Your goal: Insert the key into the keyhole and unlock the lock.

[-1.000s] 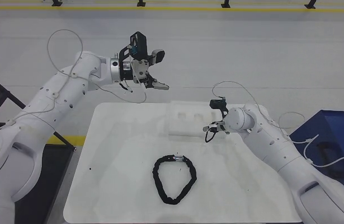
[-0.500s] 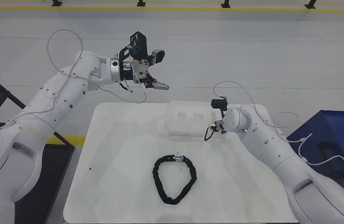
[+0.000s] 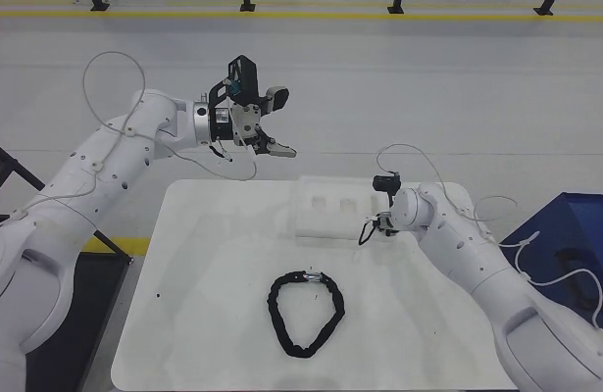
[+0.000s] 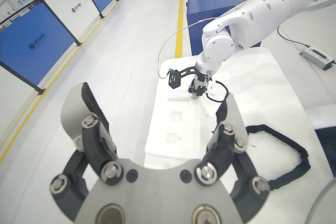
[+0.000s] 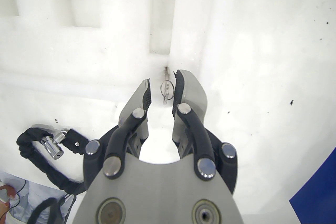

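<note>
White arms [image 3: 105,162] — grey fingers [image 5: 193,93], black ribbed pads [image 5: 147,97], silver screws [image 5: 206,166].

One chain lock [image 3: 274,312], one key [image 5: 166,93] (ringed), one foam tray [image 3: 321,225].

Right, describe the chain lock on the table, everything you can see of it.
The chain lock is a closed loop in a black, fabric-looking sleeve, lying flat near the middle of the white table. A short silver metal cylinder joins its two ends on the side toward the foam block. Only the table touches it.

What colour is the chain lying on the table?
The chain is black, its lock cylinder silver; clearest in the top view.
</note>
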Controlling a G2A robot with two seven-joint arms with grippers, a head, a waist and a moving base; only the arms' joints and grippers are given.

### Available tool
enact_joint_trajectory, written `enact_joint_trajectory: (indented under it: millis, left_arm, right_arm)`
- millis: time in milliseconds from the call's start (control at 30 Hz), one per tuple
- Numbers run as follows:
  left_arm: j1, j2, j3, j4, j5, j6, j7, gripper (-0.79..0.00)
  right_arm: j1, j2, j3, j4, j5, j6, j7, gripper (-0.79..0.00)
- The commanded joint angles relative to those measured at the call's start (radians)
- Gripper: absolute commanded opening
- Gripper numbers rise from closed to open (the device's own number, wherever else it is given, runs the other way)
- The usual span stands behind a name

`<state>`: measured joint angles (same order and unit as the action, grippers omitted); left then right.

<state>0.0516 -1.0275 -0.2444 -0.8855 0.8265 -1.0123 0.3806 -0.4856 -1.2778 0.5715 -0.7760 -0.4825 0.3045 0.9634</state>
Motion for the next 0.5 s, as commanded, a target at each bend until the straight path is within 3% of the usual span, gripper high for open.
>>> enact_joint_trajectory:
  millis: [0,333,467]
  left_arm:
    - [0.0,0.0,0.0,0.0,0.0,0.0,0.0,0.0]
    - [0.0,0.0,0.0,0.0,0.0,0.0,0.0,0.0]
    - [0.0,0.0,0.0,0.0,0.0,0.0,0.0,0.0]
  right_arm:
    - [0.001,-0.007,0.001,0.019,0.003,0.001,-0.005,-0.702]
    - [0.018,-0.047,-0.001,0.117,0.017,-0.017,-0.022,-0.785]
    - [0.034,-0.054,0.008,0.126,0.019,-0.037,-0.013,-0.785]
